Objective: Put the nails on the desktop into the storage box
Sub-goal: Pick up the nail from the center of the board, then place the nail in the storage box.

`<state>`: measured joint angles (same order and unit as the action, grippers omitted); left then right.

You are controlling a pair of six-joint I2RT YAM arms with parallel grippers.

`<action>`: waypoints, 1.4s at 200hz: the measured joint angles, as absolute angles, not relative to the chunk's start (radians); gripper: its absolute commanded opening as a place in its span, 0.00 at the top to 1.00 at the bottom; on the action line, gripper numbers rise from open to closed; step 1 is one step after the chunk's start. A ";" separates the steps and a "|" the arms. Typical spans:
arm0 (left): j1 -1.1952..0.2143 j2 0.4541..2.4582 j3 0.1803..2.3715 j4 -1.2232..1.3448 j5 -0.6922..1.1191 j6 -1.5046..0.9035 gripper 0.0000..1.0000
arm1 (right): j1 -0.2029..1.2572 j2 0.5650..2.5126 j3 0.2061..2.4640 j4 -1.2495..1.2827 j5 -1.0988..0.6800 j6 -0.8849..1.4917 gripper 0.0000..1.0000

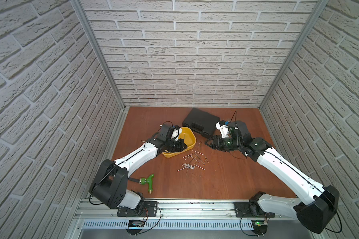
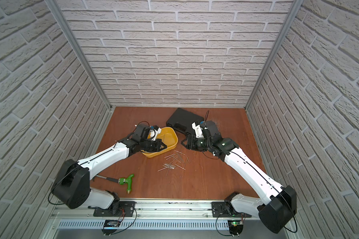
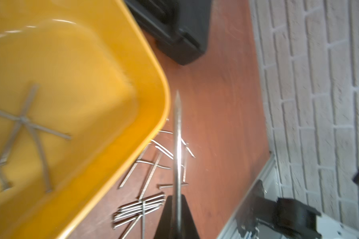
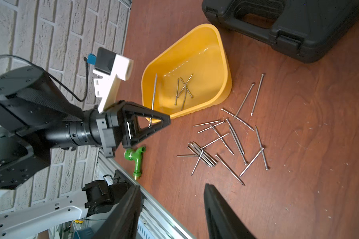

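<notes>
At the storage box's (image 1: pixel 192 142) lower-left rim, left pincer (image 4: pixel 166 122) clamps one nail (image 4: pixel 154 91) crosswise, tip boxward; right pincer (image 1: pixel 207 143) half-open, empty; four nails (image 4: pixel 183 89) inside.

In both top views, locate the storage box (image 1: pixel 190 138) just left of centre on the desktop (image 1: pixel 226 182). The case (image 1: pixel 201 122) sits behind it, to the upper right. Loose nails (image 1: pixel 193 162) lie scattered directly below the box. The tap fitting (image 1: pixel 146 182) lies lower left, well apart. In the right wrist view, several more nails rest inside the box.
</notes>
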<state>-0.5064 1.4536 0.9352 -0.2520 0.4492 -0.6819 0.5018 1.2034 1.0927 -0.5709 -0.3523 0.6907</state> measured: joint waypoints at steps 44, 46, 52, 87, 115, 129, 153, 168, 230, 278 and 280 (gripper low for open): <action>-0.490 1.567 1.060 -0.356 0.294 -0.690 1.00 | 0.581 1.228 1.091 -0.600 -0.295 0.646 0.46; -0.490 1.575 1.066 -0.358 0.290 -0.690 1.00 | 0.585 1.230 1.091 -0.601 -0.293 0.645 0.46; -0.490 1.594 1.081 -0.364 0.274 -0.690 1.00 | 0.595 1.235 1.089 -0.603 -0.287 0.641 0.46; -0.484 1.697 1.134 -0.390 0.220 -0.690 1.00 | 0.636 1.251 1.084 -0.619 -0.261 0.628 0.46; -0.483 1.773 1.163 -0.402 0.201 -0.691 1.00 | 0.646 1.251 1.078 -0.626 -0.247 0.619 0.45; -0.483 1.800 1.173 -0.408 0.198 -0.691 1.00 | 0.646 1.251 1.073 -0.630 -0.238 0.613 0.45; -0.483 1.829 1.186 -0.417 0.195 -0.692 1.00 | 0.648 1.252 1.068 -0.648 -0.216 0.604 0.45; -0.483 1.843 1.198 -0.419 0.195 -0.692 1.00 | 0.649 1.258 1.066 -0.660 -0.199 0.591 0.45; -0.483 1.866 1.207 -0.422 0.197 -0.697 0.91 | 0.653 1.405 1.010 -0.710 -0.130 0.559 0.45; -0.484 1.847 1.185 -0.425 0.202 -0.710 0.77 | 0.668 1.473 0.995 -0.707 -0.109 0.548 0.46; -0.484 1.845 1.184 -0.426 0.203 -0.709 0.76 | 0.669 1.475 0.993 -0.706 -0.109 0.546 0.46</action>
